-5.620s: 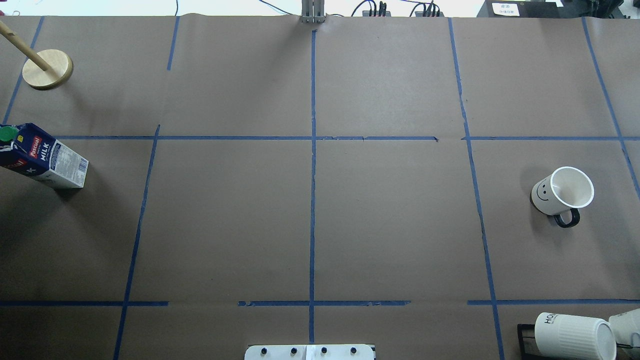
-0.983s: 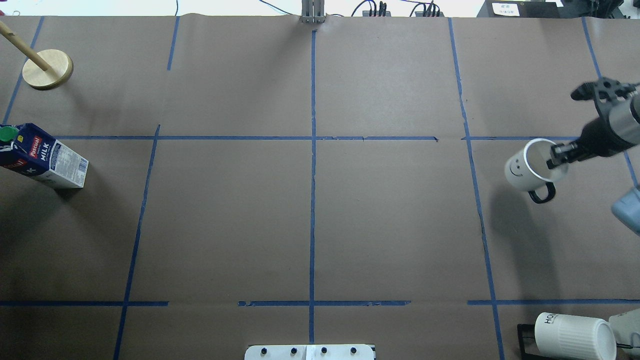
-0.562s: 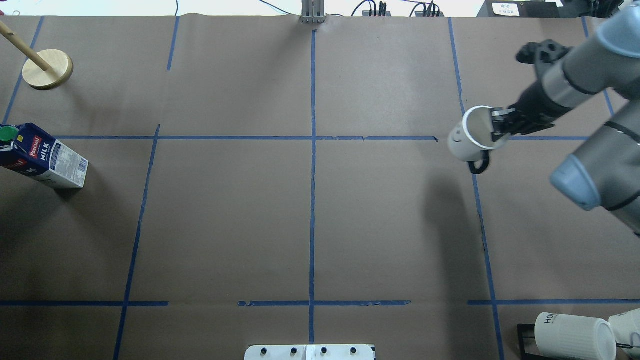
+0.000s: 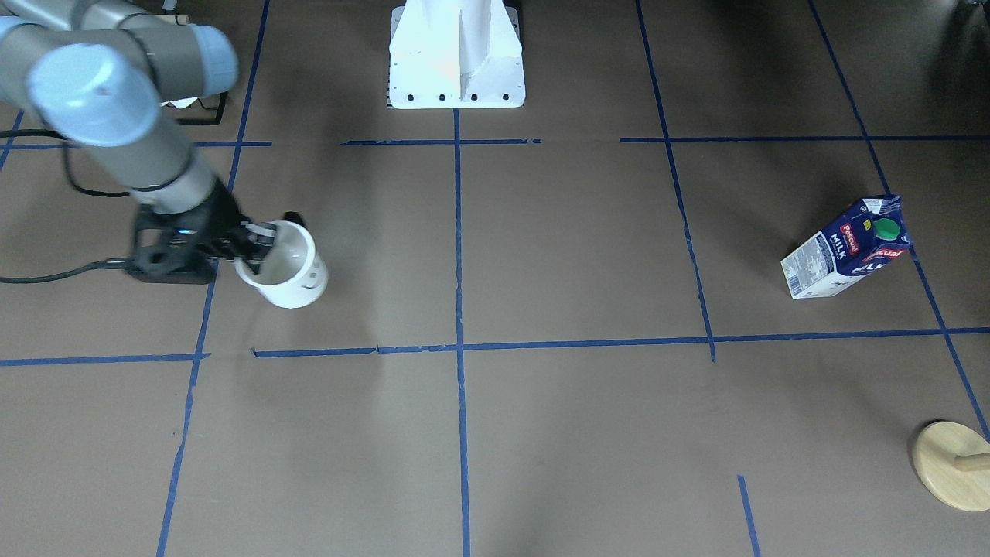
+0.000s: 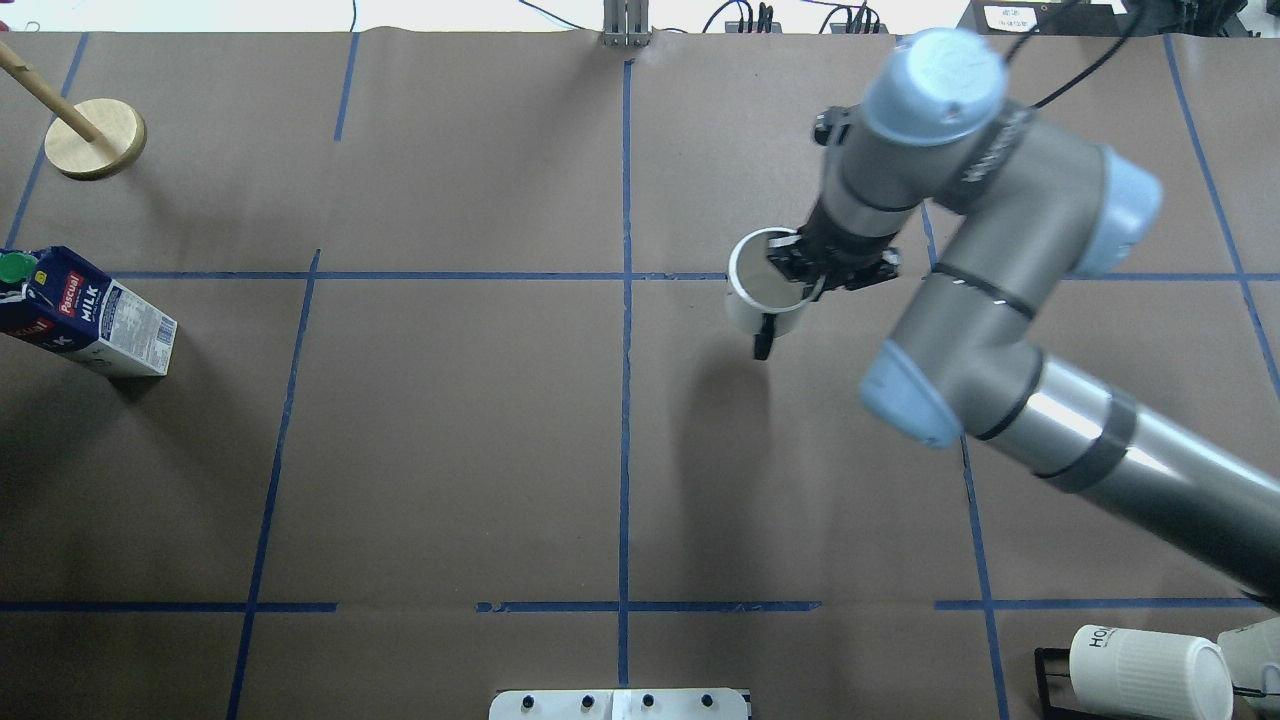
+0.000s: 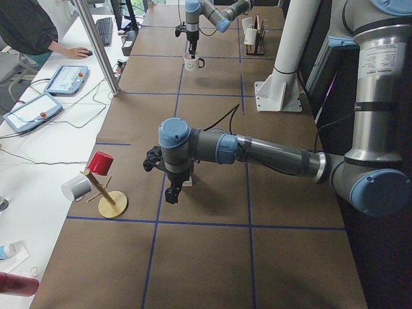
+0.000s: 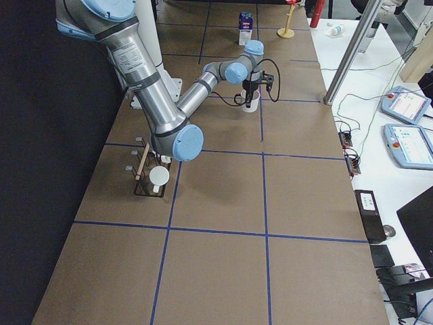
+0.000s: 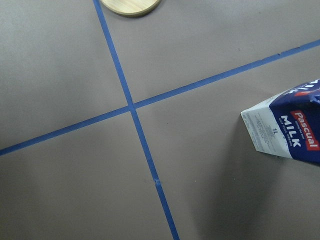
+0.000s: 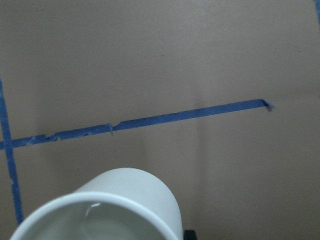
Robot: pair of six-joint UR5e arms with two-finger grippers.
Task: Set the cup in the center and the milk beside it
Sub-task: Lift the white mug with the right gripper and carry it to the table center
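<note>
Surface: we see brown paper (image 5: 450,450) gridded with blue tape (image 5: 625,400).
Right gripper (image 5: 795,268): clamped on the rim of the cup (image 5: 748,305), which hangs off the paper.

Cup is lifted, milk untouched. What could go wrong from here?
1. The right hand pinches only the rim of the cup, so it might slip, or land tipped at the center.
2. The milk stands far off; fetching it could crowd both arms near the cup.
</note>
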